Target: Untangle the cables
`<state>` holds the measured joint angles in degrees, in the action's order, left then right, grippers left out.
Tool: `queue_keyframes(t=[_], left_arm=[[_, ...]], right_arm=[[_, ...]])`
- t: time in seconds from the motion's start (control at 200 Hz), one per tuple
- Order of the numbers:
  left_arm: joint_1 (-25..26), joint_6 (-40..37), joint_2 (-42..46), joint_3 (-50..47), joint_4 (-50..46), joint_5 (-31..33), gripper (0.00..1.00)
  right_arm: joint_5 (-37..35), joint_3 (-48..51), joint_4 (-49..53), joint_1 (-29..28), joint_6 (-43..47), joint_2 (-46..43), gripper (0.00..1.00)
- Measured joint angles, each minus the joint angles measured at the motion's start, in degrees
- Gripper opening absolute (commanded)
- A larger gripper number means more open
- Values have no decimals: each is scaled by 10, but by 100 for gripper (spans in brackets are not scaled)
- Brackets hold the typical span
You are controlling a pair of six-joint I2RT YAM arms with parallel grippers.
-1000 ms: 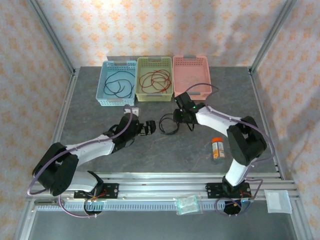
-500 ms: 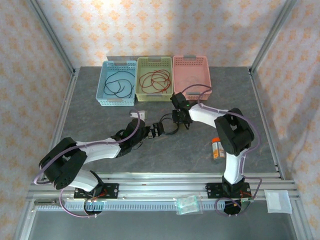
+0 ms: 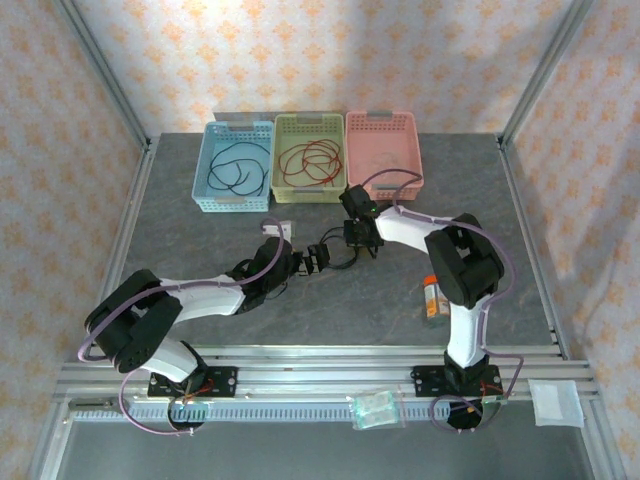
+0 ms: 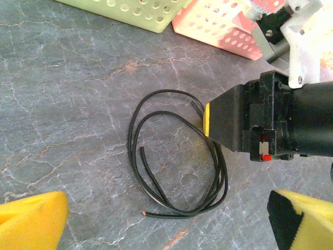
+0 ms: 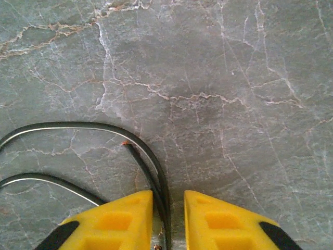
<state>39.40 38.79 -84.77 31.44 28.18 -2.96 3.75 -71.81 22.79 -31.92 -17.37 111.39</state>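
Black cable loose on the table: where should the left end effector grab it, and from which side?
Best bet: grip the black cable on the arc farthest from the right end effector, which straddles the opposite side. There two strands lie side by side, flat on the table. Bring the open left end effector straight down, fingers across the strands.

Bench (image 5: 250, 67): matt grey veined stone-look. Black cable (image 4: 131, 139): smooth, glossy sheath. Green basket (image 4: 140, 13), pink basket (image 4: 218, 28): perforated plastic.
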Motion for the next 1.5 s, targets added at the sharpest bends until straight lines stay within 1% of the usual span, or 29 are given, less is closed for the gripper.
queue_keyframes(t=[0.155, 0.295, 0.35, 0.496, 0.586, 0.836, 1.071, 1.242, 1.502], left_arm=[[0, 0, 0, 0, 0, 0, 99], [0, 0, 0, 0, 0, 1, 99], [0, -2, 0, 0, 0, 5, 99], [0, -16, 7, 2, -5, 24, 99], [-1, -32, 15, 14, -18, 35, 99], [-21, -85, 33, 50, -34, 31, 99], [-43, -123, 43, 63, -53, -9, 99], [-46, -144, 56, 67, -53, -57, 90], [-45, -165, 56, 72, -52, -137, 83]], right_arm=[[-1, 0, 1, 2, 1, 0, 9], [-1, 0, -2, 2, 3, -2, 4], [-1, 1, -6, 2, 4, -4, 0], [-8, 23, -19, 2, 19, -35, 0], [-13, 46, -32, 2, 34, -75, 0], [-14, 116, -80, 2, 99, -193, 0], [-6, 139, -101, 2, 141, -257, 0], [7, 139, -104, 2, 143, -283, 0], [33, 111, -91, 2, 139, -291, 0]])
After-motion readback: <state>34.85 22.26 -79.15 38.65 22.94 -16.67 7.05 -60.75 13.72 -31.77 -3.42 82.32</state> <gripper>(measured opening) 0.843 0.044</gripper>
